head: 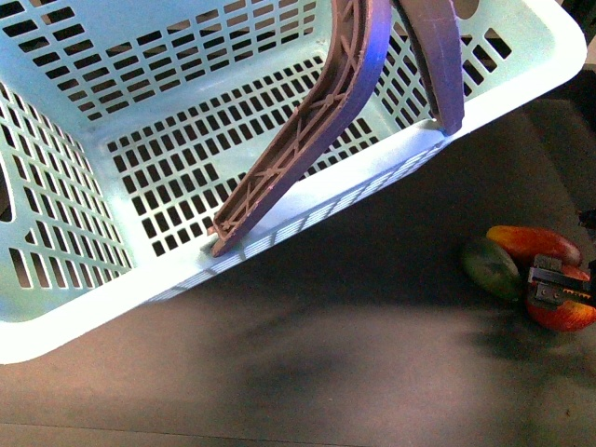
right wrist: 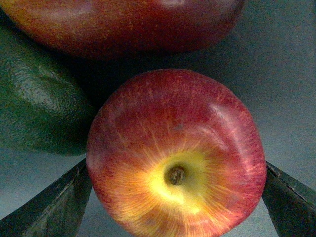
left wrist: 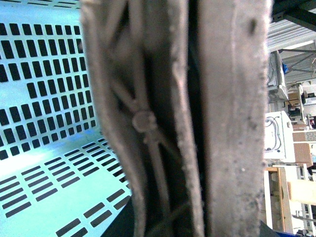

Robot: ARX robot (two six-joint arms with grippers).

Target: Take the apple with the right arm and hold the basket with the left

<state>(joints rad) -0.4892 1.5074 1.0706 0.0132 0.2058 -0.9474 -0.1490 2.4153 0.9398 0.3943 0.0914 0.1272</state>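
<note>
Red with a yellow patch round the stem, apple on the dark worktop at the far right. Just beside a green mango and a red-orange mango, well apart from the mint-green basket.

Likely step: securing the apple before lifting. Best done by squeezing evenly across the widest part, stem end facing the wrist camera. Then raise straight up, so neither mango gets nudged or dragged along. Meanwhile, hold the basket level on the left side, open mouth free for the fruit.

Right hand directly over the apple, spread only as wide as the fruit. Dark fingers flush against both flanks, so apparently clasping it; firmness of the squeeze impossible to judge. Apple seemingly not yet raised off the worktop.

Left hand nowhere visible. Left wrist view filled by a brown basket handle at very close range, with slotted basket wall behind. Grasped or released: cannot tell.
</note>
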